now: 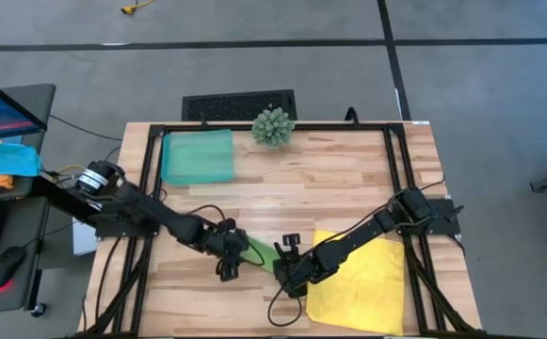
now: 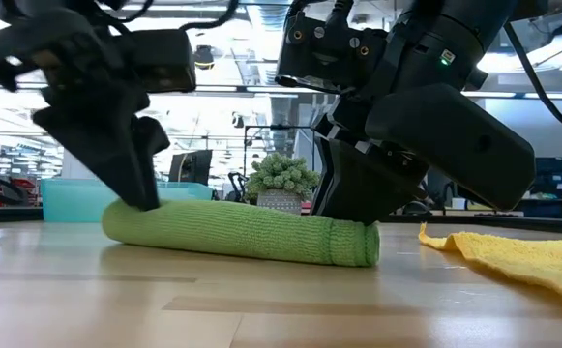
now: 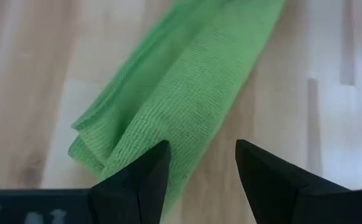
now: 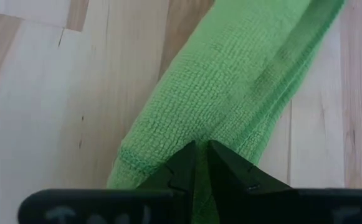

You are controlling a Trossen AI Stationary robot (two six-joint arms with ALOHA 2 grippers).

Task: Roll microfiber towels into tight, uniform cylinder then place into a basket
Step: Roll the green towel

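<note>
One green towel (image 1: 257, 252) lies rolled between the parted left gripper (image 1: 232, 263) and the right gripper (image 1: 290, 273), which pinches its end; the yellow towel (image 1: 362, 282) is flat, the basket (image 1: 198, 156) empty.

The right gripper (image 4: 200, 155), its fingers nearly together, presses onto the rolled green towel (image 4: 230, 99) lying on the wooden table (image 4: 56, 93).

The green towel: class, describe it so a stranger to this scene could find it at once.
On the wooden table, look near the front edge, midway between the two dark arms. The green towel lies there as a long roll, the left gripper at one end, the right gripper at the other. The yellow towel beside it lies flat.
</note>
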